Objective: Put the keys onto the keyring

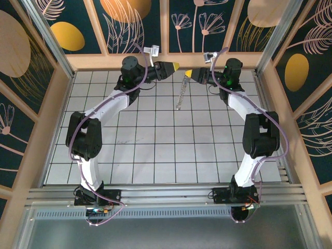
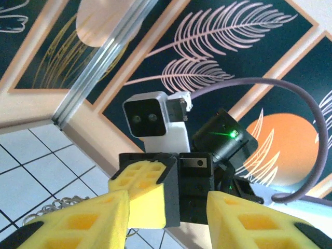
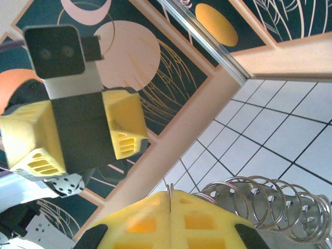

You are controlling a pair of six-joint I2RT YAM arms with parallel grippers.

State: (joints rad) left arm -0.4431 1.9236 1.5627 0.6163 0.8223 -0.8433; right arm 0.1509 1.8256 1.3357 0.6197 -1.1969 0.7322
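Over the far side of the desk [image 1: 155, 150], the left end effector [image 1: 176, 66] is spread, with nothing seen in it. Just beside it, the right end effector [image 1: 190, 74] is pinched onto the keyring [image 1: 180, 96], which trails below. A collision is risked at this closeness, and the thinly held chain could be knocked loose.

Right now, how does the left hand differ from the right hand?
The right hand is shut, its fingers pressed together on the keyring; the left hand is open, fingers apart, gripping nothing visible. The keyring dangles below the right hand; nothing hangs from the left hand. Both have yellow fingers and point toward each other.
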